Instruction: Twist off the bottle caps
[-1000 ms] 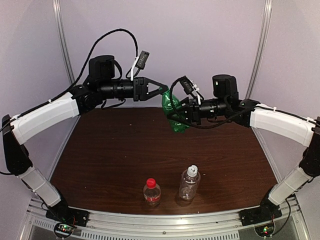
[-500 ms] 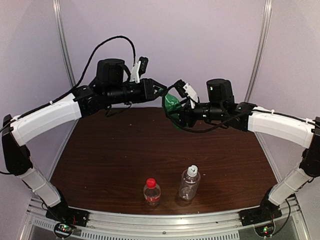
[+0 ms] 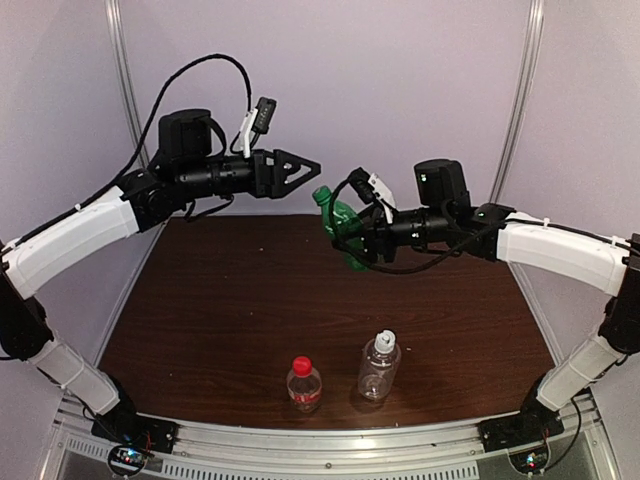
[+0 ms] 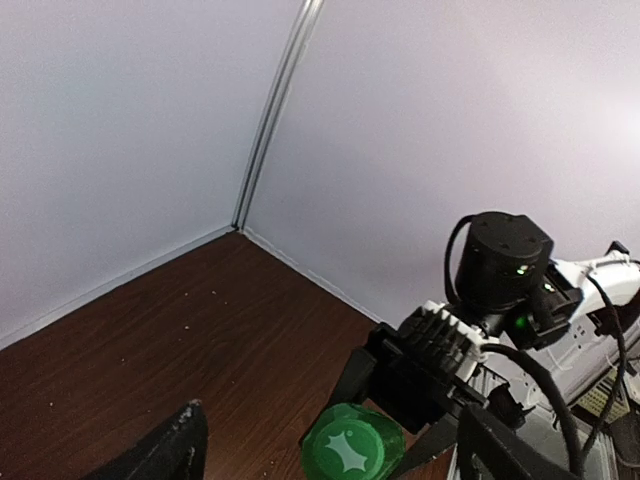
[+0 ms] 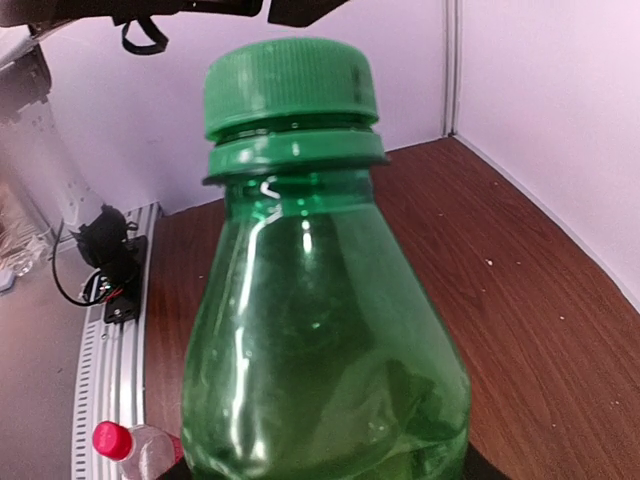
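My right gripper (image 3: 363, 236) clamps the light, probably slippery green bottle (image 5: 320, 330) mid-frame; my left gripper (image 3: 312, 165), open, empty, should pinch its cap (image 5: 290, 85).

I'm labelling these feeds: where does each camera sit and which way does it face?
Top external: above and behind the arms, looking down on the table; both show.
Left wrist: faces the green cap end-on, between its own open fingers.
Right wrist: looks along the green bottle; right hand hardly shows.
All share that cap.
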Controlling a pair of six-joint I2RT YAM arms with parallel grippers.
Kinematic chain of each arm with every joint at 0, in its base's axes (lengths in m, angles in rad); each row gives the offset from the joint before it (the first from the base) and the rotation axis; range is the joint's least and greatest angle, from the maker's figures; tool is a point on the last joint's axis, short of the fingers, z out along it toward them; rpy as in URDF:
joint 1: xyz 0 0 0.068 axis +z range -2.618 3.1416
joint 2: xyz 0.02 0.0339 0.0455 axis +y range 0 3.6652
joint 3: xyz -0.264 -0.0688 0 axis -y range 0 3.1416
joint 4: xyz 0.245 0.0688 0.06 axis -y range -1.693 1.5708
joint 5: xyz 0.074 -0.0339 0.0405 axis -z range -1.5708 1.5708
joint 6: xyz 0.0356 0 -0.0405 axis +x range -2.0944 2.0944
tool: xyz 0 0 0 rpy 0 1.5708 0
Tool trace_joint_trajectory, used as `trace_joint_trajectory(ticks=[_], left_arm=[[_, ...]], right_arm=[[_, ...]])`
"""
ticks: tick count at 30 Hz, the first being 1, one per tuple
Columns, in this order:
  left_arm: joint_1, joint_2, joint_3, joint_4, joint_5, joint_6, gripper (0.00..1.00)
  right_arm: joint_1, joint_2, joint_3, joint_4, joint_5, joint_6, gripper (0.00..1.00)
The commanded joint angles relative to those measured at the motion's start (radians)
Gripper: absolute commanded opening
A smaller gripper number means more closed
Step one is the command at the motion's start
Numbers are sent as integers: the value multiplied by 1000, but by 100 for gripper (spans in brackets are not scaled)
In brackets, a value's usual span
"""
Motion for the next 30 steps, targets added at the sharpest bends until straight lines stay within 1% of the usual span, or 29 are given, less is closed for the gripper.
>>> trace_joint_trajectory(ticks=[1, 5, 8, 11, 16, 20, 26, 30], left_arm=[[3, -52, -9, 37, 239, 201, 88], [3, -54, -11, 46, 388, 266, 88], [3, -49, -13, 66, 441, 284, 86], [3, -31, -11, 85, 477, 280, 82], [3, 12, 2, 102, 526, 237, 67], [3, 38, 3, 159, 556, 198, 54], [3, 51, -9, 188, 573, 169, 45], [3, 53, -18, 197, 567, 159, 34]], right_arm=[[-17, -19, 8, 6, -239, 17, 52], [-19, -1, 29, 35, -389, 58, 54], [-20, 8, 32, 72, -466, 79, 54], [-21, 17, 33, 113, -532, 140, 54], [-21, 29, 33, 155, -570, 180, 54], [-21, 33, 35, 169, -579, 191, 53], [-21, 40, 34, 176, -575, 196, 53], [-24, 43, 32, 175, -560, 195, 51]])
